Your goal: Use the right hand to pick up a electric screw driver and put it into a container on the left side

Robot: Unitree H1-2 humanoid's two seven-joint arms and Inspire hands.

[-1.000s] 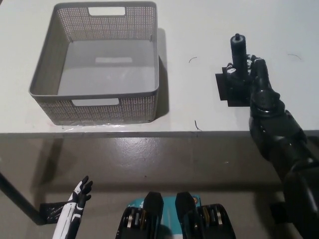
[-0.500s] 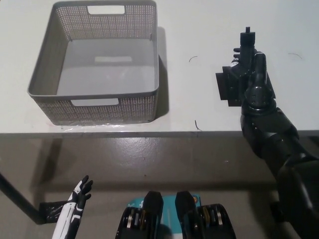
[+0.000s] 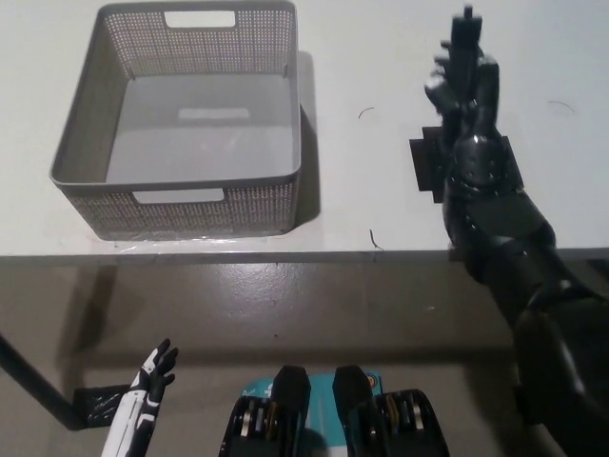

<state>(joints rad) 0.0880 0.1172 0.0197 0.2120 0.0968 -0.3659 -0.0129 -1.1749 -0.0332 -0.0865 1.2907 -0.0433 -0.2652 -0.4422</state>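
My black right hand (image 3: 463,90) is shut on the black electric screwdriver (image 3: 464,40), holding it upright above the right side of the white table (image 3: 371,57). The tool's tip sticks out above the hand, and its lower body is hidden by the fingers. Below the hand lies a black square mat (image 3: 428,167) on the table. The grey mesh container (image 3: 181,119) stands at the table's left, with nothing inside. My white left hand (image 3: 143,395) hangs low at the lower left, below the table edge, fingers apart and holding nothing.
The table's front edge (image 3: 285,255) runs across the middle of the view, with grey floor below it. A few small dark marks (image 3: 376,238) lie on the table between the container and the mat.
My right hand has lifted the screwdriver off the black mat and raised it up and slightly left. The left hand has stayed where it was.
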